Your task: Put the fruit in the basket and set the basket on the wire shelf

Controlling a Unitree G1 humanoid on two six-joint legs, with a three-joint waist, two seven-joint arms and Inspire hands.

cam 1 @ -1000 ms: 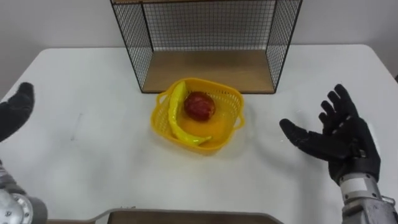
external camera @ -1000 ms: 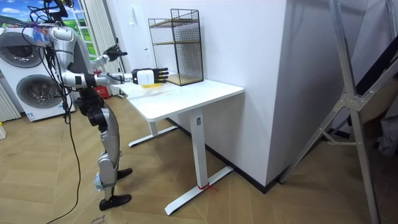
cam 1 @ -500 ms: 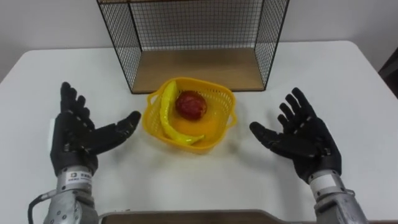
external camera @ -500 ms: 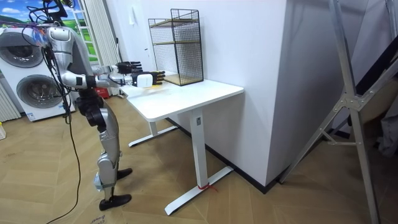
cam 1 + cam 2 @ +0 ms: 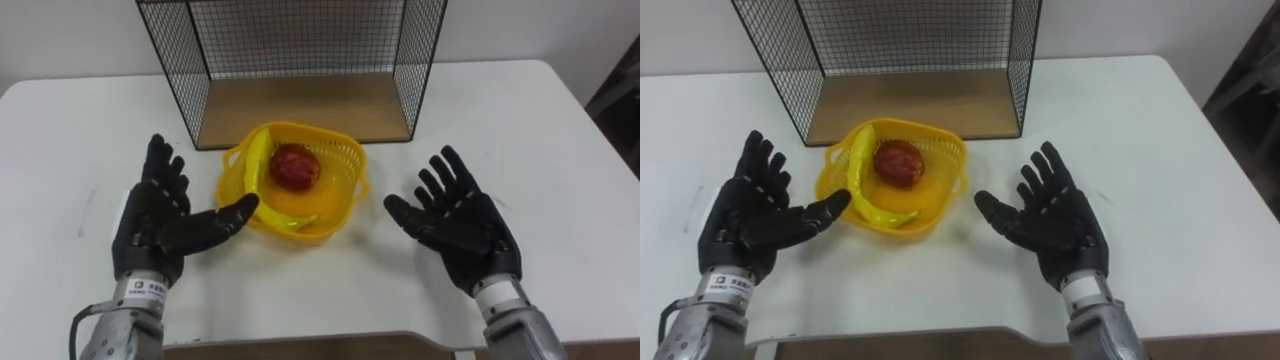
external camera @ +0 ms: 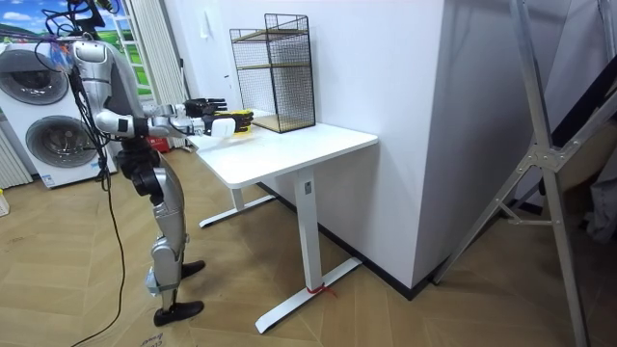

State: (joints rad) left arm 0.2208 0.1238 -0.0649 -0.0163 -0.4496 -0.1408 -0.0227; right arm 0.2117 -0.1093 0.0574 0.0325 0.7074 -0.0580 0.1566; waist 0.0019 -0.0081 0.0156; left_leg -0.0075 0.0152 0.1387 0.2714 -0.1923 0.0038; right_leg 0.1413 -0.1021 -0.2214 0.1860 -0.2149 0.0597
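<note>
Left hand (image 5: 158, 222) and right hand (image 5: 462, 228), palms inward, fingers straight, flanking yellow basket (image 5: 350, 165).

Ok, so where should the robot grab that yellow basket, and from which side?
Probably by its two opposite side walls, just under the rim, one hand from each side. The yellow basket is roughly rectangular and open-topped, the banana and apple fill its inside, and the left hand and right hand flank it, open, palms inward.
</note>
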